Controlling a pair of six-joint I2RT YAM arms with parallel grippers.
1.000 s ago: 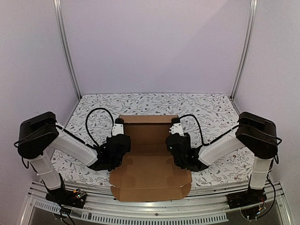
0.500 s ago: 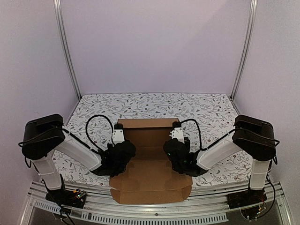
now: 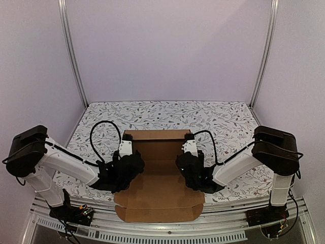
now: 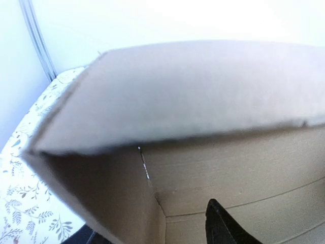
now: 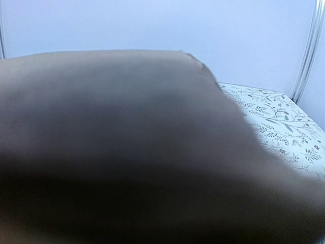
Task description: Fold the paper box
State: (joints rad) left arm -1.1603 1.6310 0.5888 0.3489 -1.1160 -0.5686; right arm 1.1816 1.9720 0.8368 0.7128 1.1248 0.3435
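My right gripper [image 3: 189, 138] is closed at the right side of the paper box [image 3: 160, 183]. My left gripper [image 3: 125, 138] is open, though exactly how wide, and whether it is still moving, I cannot tell. I'd lift both sides evenly along their creases.

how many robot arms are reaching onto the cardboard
2: the left arm at the paper box's left side, the right arm at its right side; no others visible.

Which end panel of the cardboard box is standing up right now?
The far panel of the brown corrugated cardboard box, standing up from its crease; the near flap lies flat.
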